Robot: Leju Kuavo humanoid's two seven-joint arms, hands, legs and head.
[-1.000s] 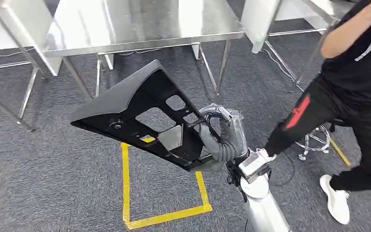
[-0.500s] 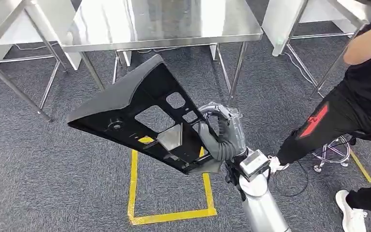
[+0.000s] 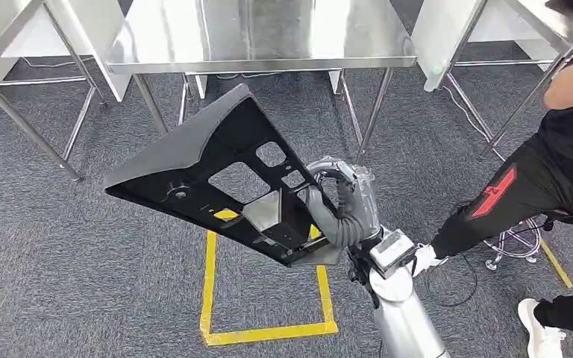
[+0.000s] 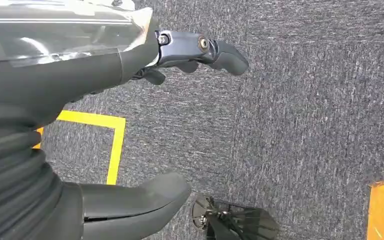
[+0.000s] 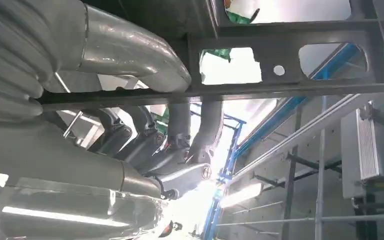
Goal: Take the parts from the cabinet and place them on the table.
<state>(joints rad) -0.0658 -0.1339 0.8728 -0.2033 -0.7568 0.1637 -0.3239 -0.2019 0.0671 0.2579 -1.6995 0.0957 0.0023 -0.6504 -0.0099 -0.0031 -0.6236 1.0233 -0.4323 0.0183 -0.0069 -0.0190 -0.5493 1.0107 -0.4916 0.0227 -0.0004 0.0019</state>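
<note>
Floor: grey carpet (image 3: 82, 283), steel table (image 3: 268, 37) at 12 o'clock.
Right hand (image 3: 336, 209): fingers grip black part (image 3: 209, 171).
Left hand (image 4: 80, 75): fingers apart, holding nothing.

Grey carpet (image 3: 82, 246) covers the floor, marked near the centre with a square outline of yellow tape (image 3: 268, 332). At the far side stand stainless-steel tables (image 3: 268, 37) on slim metal legs, their tops catching bright reflections of overhead light. White panels (image 3: 444, 33) lean between the tables. At right, a person in black clothing (image 3: 559, 164) stands beside a chrome stool base (image 3: 518, 242).
</note>
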